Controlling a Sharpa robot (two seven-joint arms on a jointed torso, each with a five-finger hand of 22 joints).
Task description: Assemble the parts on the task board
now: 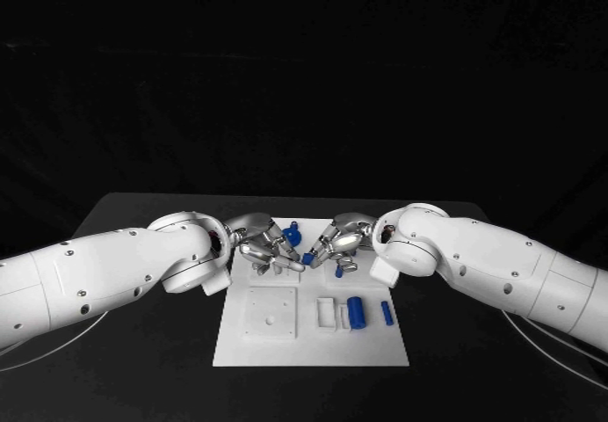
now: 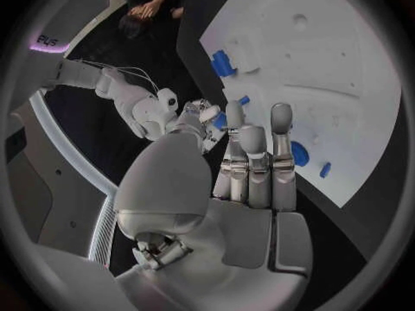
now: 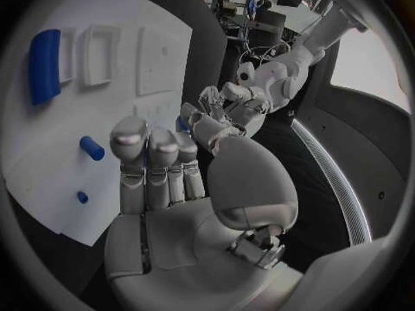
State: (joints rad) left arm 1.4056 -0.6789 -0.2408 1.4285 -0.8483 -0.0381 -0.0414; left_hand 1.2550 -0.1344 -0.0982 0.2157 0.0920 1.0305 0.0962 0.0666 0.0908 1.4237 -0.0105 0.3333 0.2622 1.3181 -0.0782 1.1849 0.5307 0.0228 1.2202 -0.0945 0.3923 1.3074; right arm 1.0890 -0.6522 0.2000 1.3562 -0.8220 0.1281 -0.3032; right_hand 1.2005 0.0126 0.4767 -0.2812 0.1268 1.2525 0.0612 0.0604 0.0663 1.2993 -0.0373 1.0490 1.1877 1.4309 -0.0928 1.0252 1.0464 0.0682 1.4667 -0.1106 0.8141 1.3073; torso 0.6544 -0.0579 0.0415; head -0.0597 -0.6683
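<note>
The white task board [image 1: 272, 347] lies mid-table. Both hands hover over its far end, fingertips facing each other. A small blue part [image 1: 307, 258] sits between them. My left hand [image 1: 264, 246] reaches toward it from one side, and my right hand [image 1: 340, 244] grips it from the other. The left wrist view shows that part [image 2: 220, 121] at the tips of my left hand [image 2: 251, 166]. From the right wrist it [image 3: 182, 124] shows beyond my right hand [image 3: 160, 166]. Another blue part [image 1: 293, 234] stands at the board's far edge, and a short blue peg [image 1: 340, 272] under the right hand.
A blue cylinder [image 1: 356, 313] and a thin blue pin [image 1: 387, 313] lie on the board's near right, beside two white slots [image 1: 327, 313]. A raised white square plate [image 1: 271, 315] takes the board's near left. Black table surrounds the board.
</note>
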